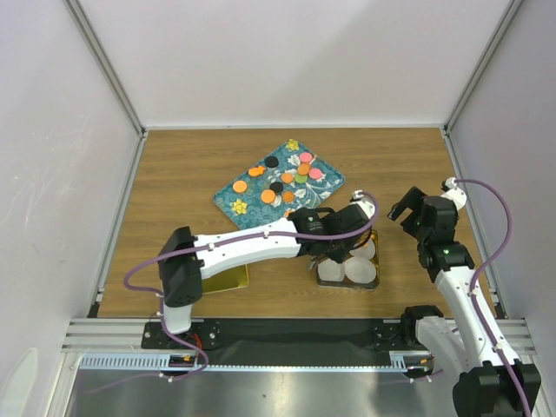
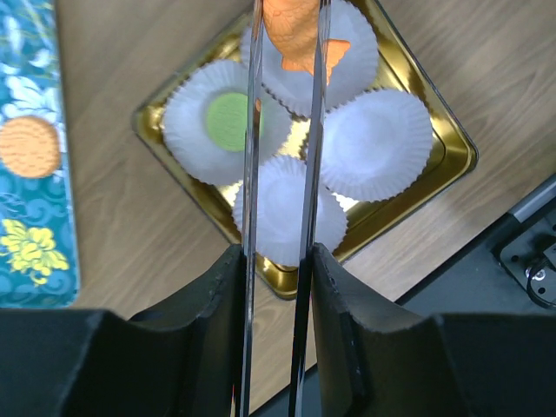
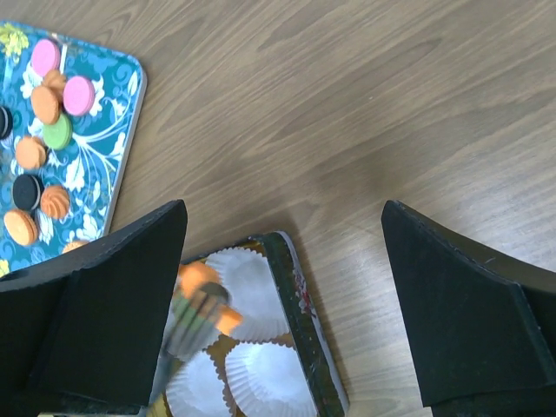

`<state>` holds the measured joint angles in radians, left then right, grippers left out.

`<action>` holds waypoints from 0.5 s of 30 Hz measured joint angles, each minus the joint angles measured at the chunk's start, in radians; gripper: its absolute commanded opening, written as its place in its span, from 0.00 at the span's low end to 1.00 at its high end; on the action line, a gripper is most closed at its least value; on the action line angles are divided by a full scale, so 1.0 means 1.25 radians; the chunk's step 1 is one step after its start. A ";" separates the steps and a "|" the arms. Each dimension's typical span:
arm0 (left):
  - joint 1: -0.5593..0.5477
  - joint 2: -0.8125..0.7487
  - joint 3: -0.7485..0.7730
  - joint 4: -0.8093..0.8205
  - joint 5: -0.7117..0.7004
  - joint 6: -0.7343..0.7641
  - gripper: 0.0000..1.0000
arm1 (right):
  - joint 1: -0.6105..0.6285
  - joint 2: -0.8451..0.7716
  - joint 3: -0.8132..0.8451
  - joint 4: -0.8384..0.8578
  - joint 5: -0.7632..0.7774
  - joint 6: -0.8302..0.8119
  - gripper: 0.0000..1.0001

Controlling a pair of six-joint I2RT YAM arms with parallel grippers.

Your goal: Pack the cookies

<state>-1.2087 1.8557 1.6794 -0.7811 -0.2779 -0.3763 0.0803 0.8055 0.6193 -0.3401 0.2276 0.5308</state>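
Several cookies (image 1: pixel 287 178), mostly orange with green, pink and black, lie on the teal floral tray (image 1: pixel 228 193). My left gripper (image 1: pixel 343 239) is shut on metal tongs (image 2: pixel 252 217). The tong tips pinch an orange cookie (image 2: pixel 291 30) over a white paper cup in the gold tin (image 2: pixel 452 148). A green cookie (image 2: pixel 228 122) lies in the neighbouring cup. Two more cups (image 2: pixel 373 143) hold nothing. My right gripper (image 1: pixel 408 208) is open and empty, hovering right of the tin; its view shows the held cookie (image 3: pixel 201 291) and the tray cookies (image 3: pixel 52 104).
A gold lid (image 1: pixel 228 280) lies on the table left of the tin, under my left arm. The tin's rim (image 3: pixel 300 304) sits near the table's front edge. White walls close in the table at the back and both sides.
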 measured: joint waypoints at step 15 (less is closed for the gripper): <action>-0.016 0.037 0.011 0.014 0.019 -0.013 0.38 | -0.042 -0.006 0.000 0.001 -0.058 0.009 1.00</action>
<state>-1.2285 1.9022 1.6928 -0.7635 -0.2543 -0.3927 0.0277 0.7975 0.6193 -0.3393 0.1551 0.5426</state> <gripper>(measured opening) 0.385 0.994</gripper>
